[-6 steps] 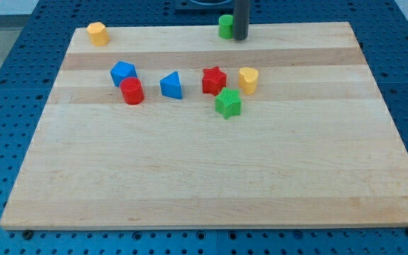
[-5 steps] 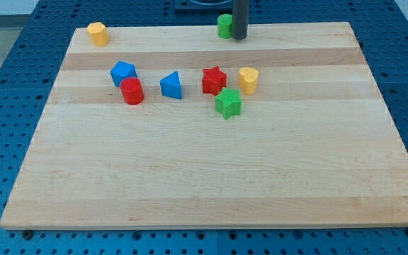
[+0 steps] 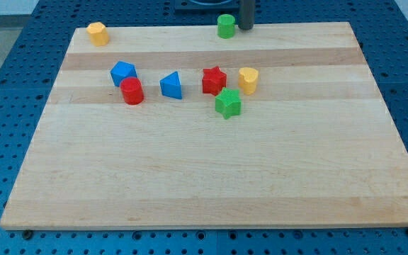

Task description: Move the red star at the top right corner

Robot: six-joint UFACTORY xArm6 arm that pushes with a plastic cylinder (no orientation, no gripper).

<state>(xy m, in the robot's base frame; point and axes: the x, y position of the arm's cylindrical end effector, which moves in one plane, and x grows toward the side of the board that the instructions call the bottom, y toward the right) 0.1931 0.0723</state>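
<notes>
The red star (image 3: 214,80) lies on the wooden board (image 3: 211,170) in its upper middle part. A yellow heart-like block (image 3: 248,79) is just to its right and a green star (image 3: 228,103) just below it. My tip (image 3: 246,27) is at the board's top edge, well above the red star and just right of a green cylinder (image 3: 225,26). The tip touches no block.
A blue triangle-like block (image 3: 171,86) sits left of the red star. Further left are a red cylinder (image 3: 132,91) and a blue block (image 3: 122,72) side by side. A yellow block (image 3: 98,33) sits at the board's top left corner.
My tip has moved a little up and to the right, away from the green cylinder. No block has moved.
</notes>
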